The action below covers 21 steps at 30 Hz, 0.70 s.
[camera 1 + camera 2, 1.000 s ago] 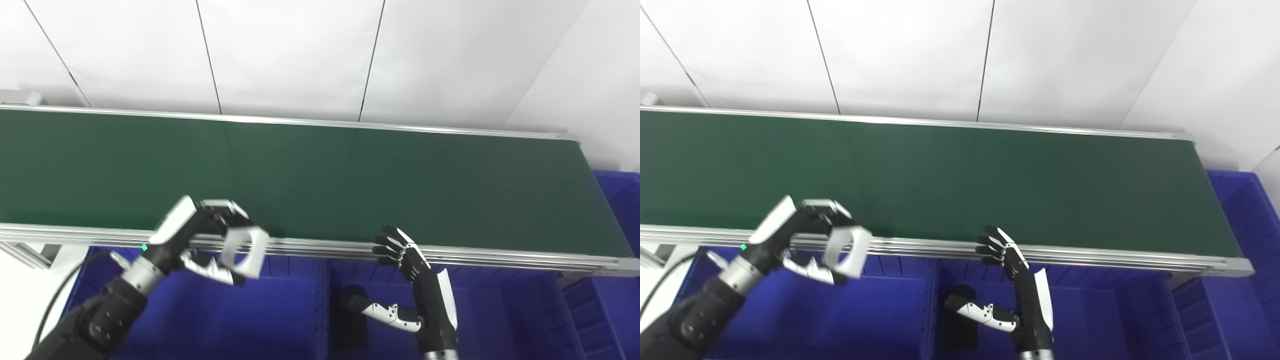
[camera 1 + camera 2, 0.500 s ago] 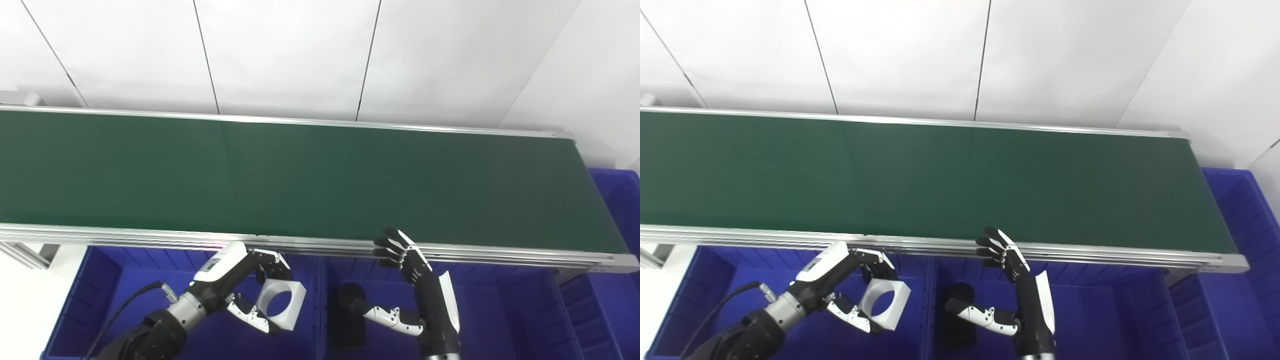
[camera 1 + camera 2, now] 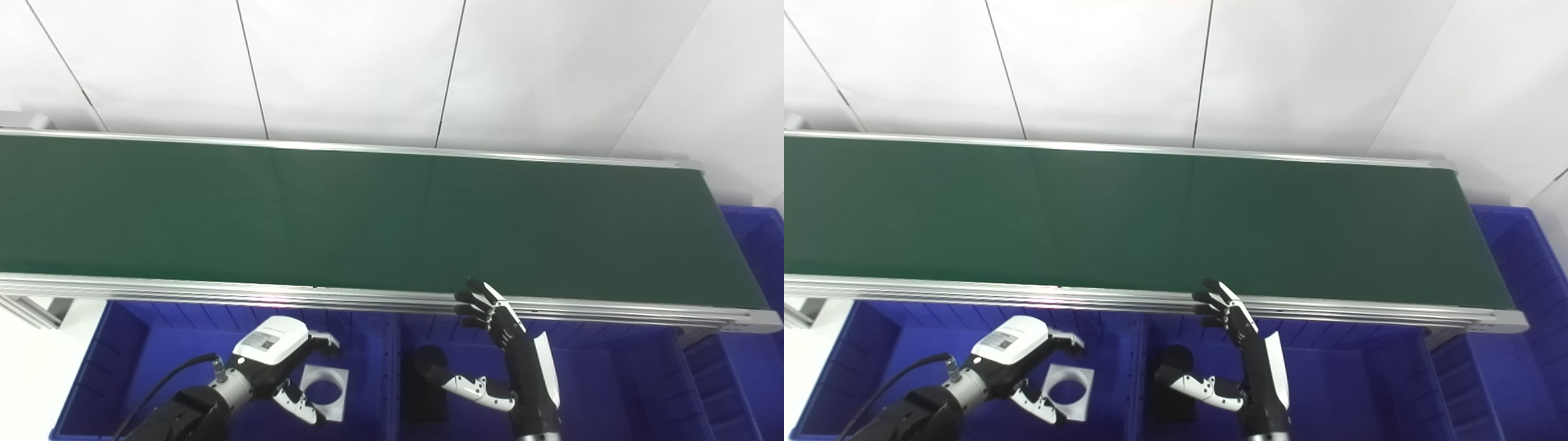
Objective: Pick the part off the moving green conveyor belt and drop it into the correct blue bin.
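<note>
And there it went! The left hand [image 3: 278,375], which half a second before had the white part pinched between fingers and thumb above the left blue bin [image 3: 128,343], had let go; its fingers were spread and it held nothing. The part [image 3: 324,393], a white square block with a round hole through it, was still falling toward the bin floor, just under and ahead of those spread fingers, apparently no longer touched by them. A second earlier hand and part were up at the near rail of the green conveyor belt [image 3: 367,220], so the carry down and the release had both been made. By the look of it, the drop was nearly done; whether this was the correct bin the pictures could not say.

Off to the right, the right hand [image 3: 499,331] waited with fingers open and empty, raised near the belt's rail over the middle bin [image 3: 600,373]. A black part [image 3: 429,386] sat in that bin beside its thumb. The belt itself showed no parts. Only the bin wall and the rail above stood close to the left hand's way back up.
</note>
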Each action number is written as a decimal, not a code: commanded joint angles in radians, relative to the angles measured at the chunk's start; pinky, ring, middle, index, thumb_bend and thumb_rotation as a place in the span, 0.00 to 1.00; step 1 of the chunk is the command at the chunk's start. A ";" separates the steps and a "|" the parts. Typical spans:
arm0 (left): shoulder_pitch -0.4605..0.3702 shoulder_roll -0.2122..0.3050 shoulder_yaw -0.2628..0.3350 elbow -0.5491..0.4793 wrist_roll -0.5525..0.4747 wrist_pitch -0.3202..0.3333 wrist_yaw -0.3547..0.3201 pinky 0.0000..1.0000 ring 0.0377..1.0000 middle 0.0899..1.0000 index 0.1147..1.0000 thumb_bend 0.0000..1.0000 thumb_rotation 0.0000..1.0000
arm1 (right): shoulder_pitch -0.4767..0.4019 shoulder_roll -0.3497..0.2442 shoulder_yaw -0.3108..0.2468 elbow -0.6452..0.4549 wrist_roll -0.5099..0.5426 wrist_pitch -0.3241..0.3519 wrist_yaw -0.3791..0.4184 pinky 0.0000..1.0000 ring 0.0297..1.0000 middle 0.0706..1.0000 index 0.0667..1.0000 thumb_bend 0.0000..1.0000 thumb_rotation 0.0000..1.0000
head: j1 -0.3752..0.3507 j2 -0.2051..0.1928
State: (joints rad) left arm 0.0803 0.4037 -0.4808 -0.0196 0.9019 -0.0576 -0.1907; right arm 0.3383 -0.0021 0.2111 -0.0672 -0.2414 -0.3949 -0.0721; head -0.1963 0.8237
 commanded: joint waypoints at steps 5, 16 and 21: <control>0.092 0.019 0.092 -0.114 -0.099 -0.004 0.015 0.89 0.90 0.93 0.90 0.87 0.55 | 0.002 0.004 -0.001 -0.047 0.012 0.010 0.013 0.67 0.72 0.76 0.84 0.85 0.30 | -0.001 0.002; 0.138 -0.119 0.256 0.019 -0.881 -0.275 -0.060 0.82 0.85 0.86 0.85 0.86 0.39 | 0.006 -0.011 -0.007 -0.073 0.002 0.068 0.046 0.67 0.74 0.78 0.85 0.86 0.31 | -0.008 -0.007; 0.152 -0.209 0.279 0.079 -1.017 -0.339 -0.078 0.81 0.84 0.85 0.84 0.85 0.31 | 0.019 -0.021 -0.007 -0.090 0.000 0.090 0.057 0.68 0.75 0.78 0.85 0.86 0.29 | -0.003 -0.009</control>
State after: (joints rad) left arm 0.2349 0.1794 -0.2144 0.0621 -0.0920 -0.3451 -0.2601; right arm 0.3645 -0.0245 0.2054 -0.1239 -0.2439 -0.3083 -0.0184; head -0.2010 0.8145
